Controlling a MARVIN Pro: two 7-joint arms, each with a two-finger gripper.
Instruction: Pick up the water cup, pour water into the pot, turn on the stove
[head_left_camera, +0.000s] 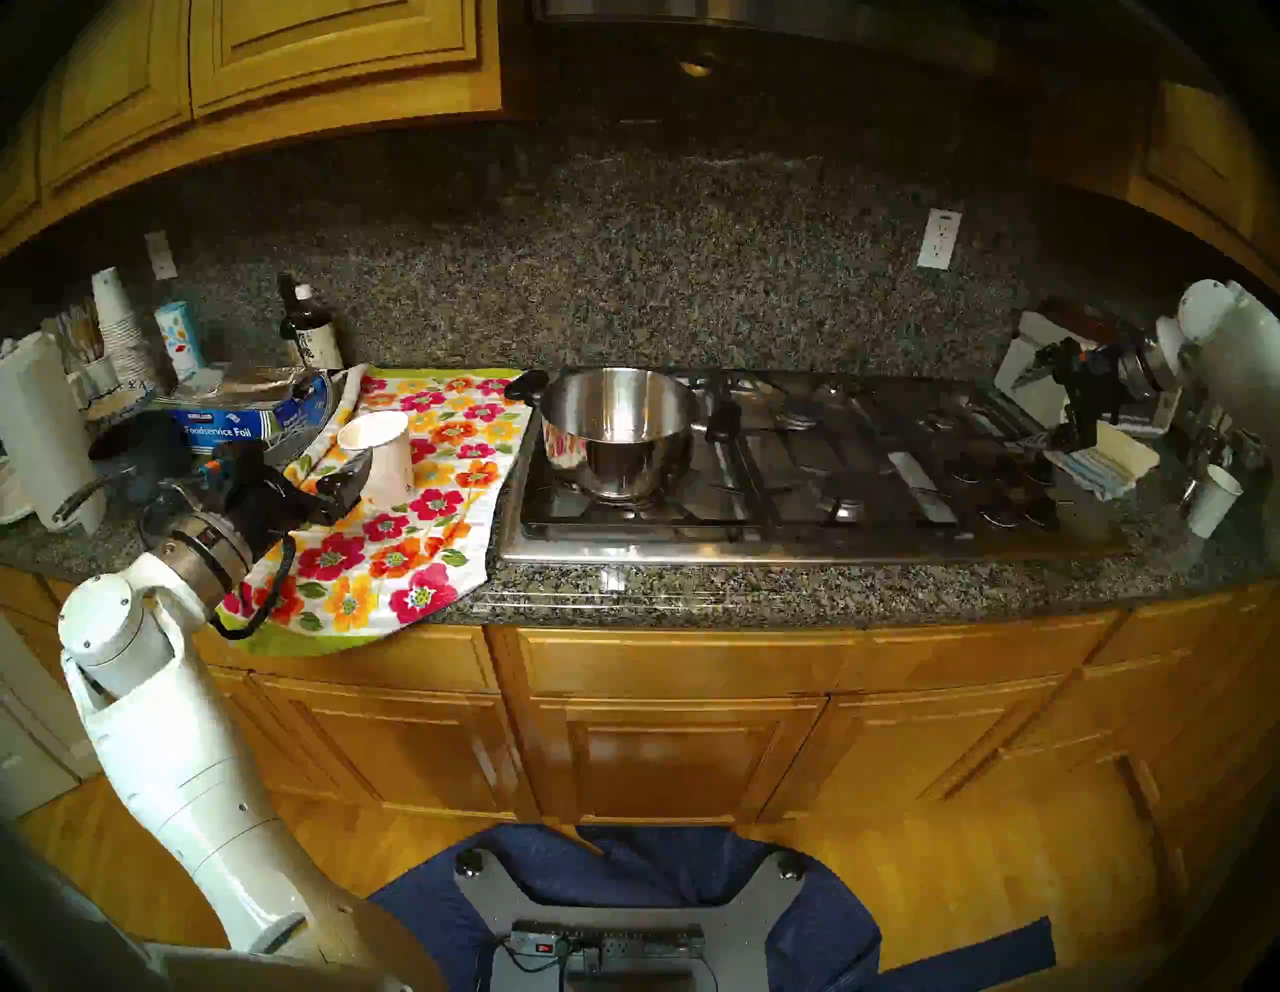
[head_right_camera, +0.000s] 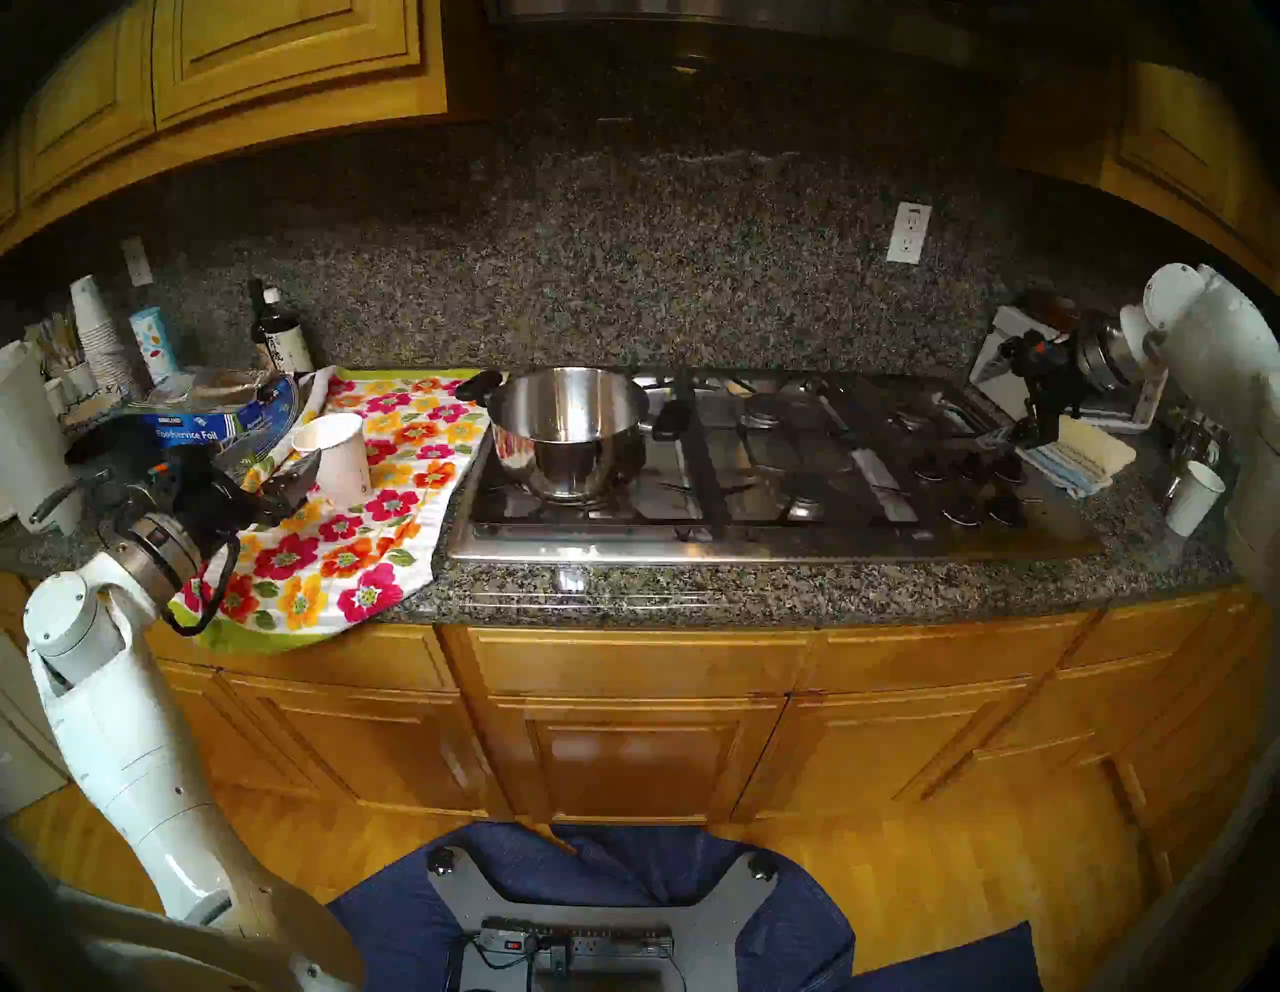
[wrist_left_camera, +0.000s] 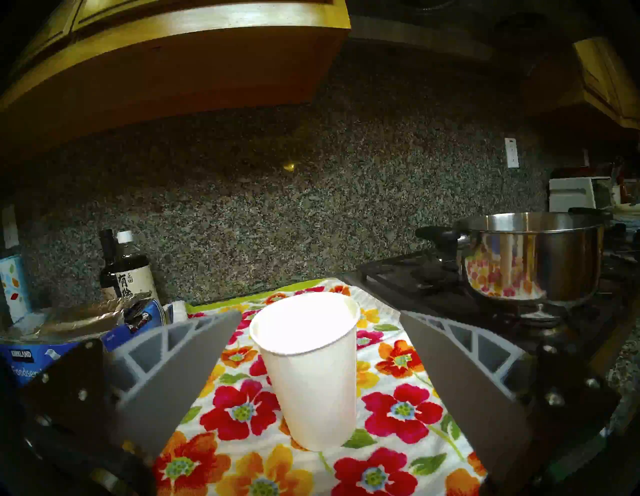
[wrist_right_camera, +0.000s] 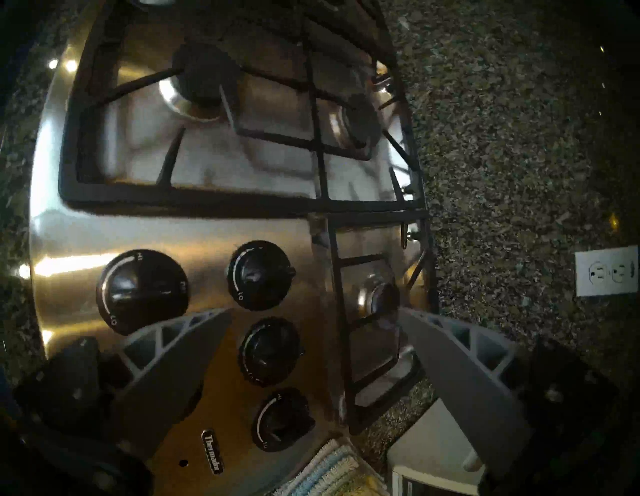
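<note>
The cup (wrist_left_camera: 308, 370) stood upright on the flowered cloth (wrist_left_camera: 401, 412), left of the stove (head_left_camera: 796, 540), and sat between the two spread fingers of the left gripper (wrist_left_camera: 320, 346) without either finger touching it, as the left wrist view showed; its jaws were wide. In the head view the left gripper (head_left_camera: 346, 485) reached in level from the counter's front edge, its tips right at the cup (head_left_camera: 381, 457). The pot (head_left_camera: 620, 429) rested on the stove's left grate, just beside the cloth, with its black handles out to the sides; its wall mirrored the flowers. The right gripper (wrist_right_camera: 315, 332) hung above the stove's right end, tilted down, jaws also wide and holding nothing, with the knobs (wrist_right_camera: 266, 350) below and between its fingers. In the head view the right gripper (head_left_camera: 1070, 433) was over a striped towel (head_left_camera: 1101, 461) beside the stove. Whether the cup held water could not be told
</note>
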